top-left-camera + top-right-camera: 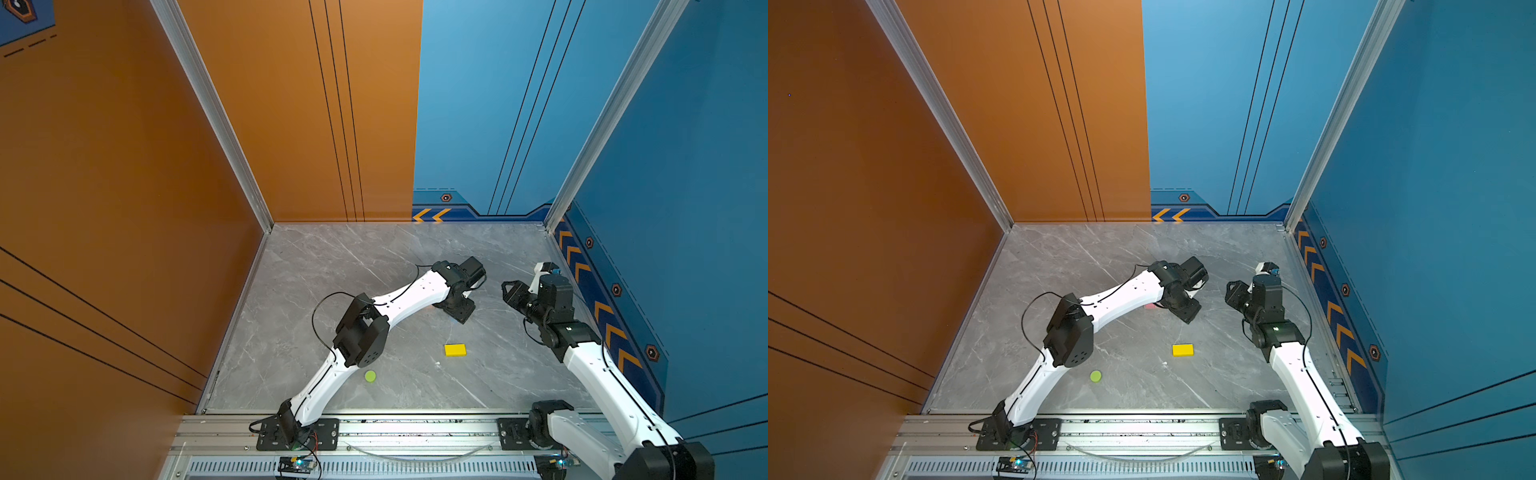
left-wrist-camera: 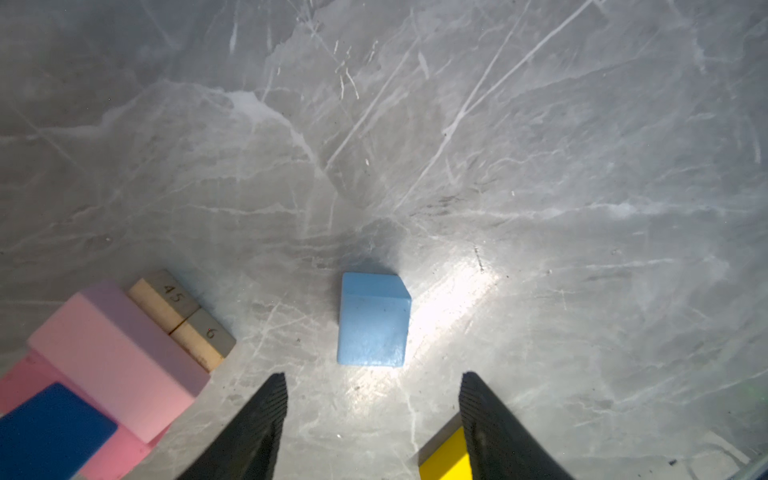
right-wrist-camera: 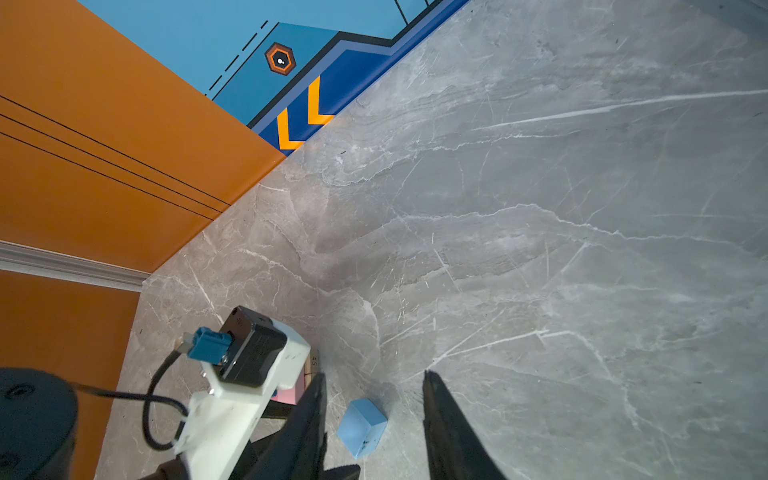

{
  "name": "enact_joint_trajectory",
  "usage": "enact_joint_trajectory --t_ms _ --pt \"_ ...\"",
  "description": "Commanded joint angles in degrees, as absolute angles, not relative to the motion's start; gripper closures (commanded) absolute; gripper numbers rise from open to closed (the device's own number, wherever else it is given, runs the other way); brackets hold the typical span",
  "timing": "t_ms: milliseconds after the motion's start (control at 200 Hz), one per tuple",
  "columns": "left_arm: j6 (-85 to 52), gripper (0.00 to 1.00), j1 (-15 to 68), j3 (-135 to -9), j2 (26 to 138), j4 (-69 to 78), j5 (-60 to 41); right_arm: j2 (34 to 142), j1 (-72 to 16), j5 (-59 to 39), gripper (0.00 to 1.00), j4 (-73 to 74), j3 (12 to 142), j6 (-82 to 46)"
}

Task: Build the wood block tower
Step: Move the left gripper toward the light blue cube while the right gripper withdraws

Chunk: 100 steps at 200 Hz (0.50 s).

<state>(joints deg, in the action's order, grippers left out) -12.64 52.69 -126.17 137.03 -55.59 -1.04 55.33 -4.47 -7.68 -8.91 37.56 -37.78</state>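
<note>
Two blocks lie loose on the gray table in both top views: a round green block by the left arm, then a yellow brick to its right, well apart. The tower is short: tan planks at the bottom, pink bars on them, a dark-blue cube on the pink. Near it the light-blue cube sits on the table. The left gripper has its fingers spread wide and holds nothing; the cube is just past the tips. The right gripper is spread and empty too.
</note>
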Motion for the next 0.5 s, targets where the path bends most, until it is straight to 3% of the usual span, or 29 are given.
enact_joint_trajectory --t_ms 0,496 --pt "-11.51 0.33 51.86 -128.6 139.1 -57.17 -0.37 54.95 -4.04 -8.74 0.6 -8.7 36.83 -37.88" --pt "-12.52 0.5 52.07 -130.34 142.21 -57.22 -1.81 55.11 -3.87 -8.97 0.6 -8.5 36.69 -37.88"
